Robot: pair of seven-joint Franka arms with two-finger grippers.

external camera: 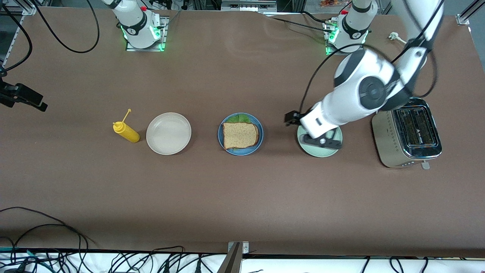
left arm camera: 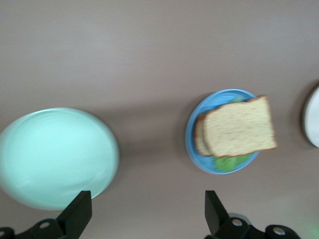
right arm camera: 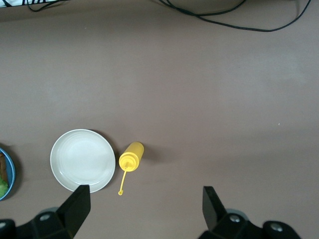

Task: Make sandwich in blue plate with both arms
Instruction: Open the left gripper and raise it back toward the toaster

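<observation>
Three plates (external camera: 168, 133), one sandwich (external camera: 241, 135), one bottle (external camera: 127, 131), one toaster (external camera: 407, 132), two arms (external camera: 356, 102)

- I find no word, number or brand that I can read anywhere in these views.
- The toaster (external camera: 407, 132) carries a small pale mark on its dark top beside the slots, but it is too small for me to make out.
- Each of my arm bases (external camera: 141, 28) shows a dark curved band on a white housing; I can read nothing there either.
- The yellow squeeze bottle (external camera: 126, 131) and the blue plate (external camera: 224, 143) bear no print that I can see.
</observation>
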